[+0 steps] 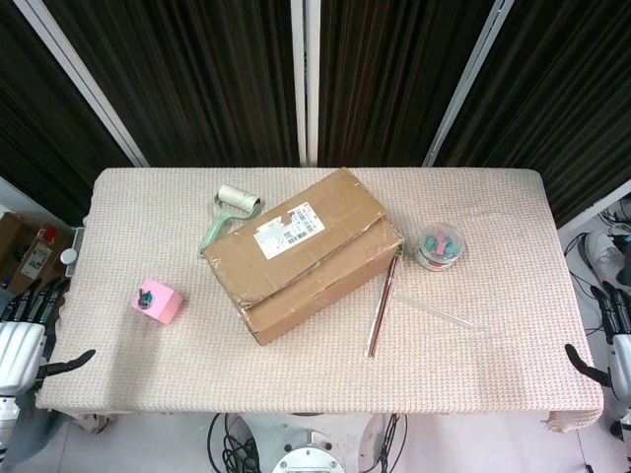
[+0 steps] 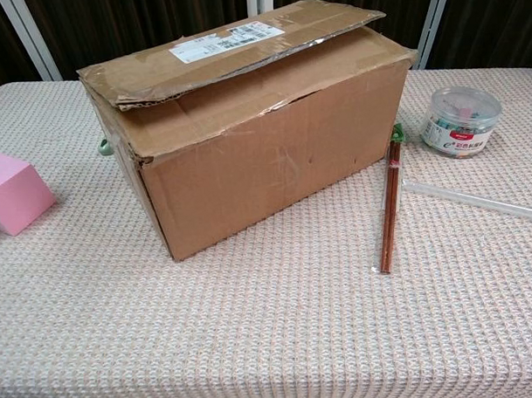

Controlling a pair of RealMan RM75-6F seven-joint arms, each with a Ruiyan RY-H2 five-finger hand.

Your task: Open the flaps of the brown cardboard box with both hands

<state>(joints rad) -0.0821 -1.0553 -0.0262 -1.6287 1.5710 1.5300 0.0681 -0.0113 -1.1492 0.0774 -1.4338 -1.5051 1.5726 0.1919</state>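
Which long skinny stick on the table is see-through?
The clear rod lying right of the brown cardboard box. The other stick, touching the box, is reddish-brown.

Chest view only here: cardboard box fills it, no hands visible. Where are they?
Observer: In the head view the left hand hangs off the table's left edge, fingers apart, holding nothing.
Operator: And the right?
Observer: The right hand is off the right edge, only partly in frame, also holding nothing. Both are well clear of the cardboard box.
Operator: Something green pokes out behind the box on my left. What is it?
Observer: A lint roller with a pale green handle, lying against the box's far left corner.
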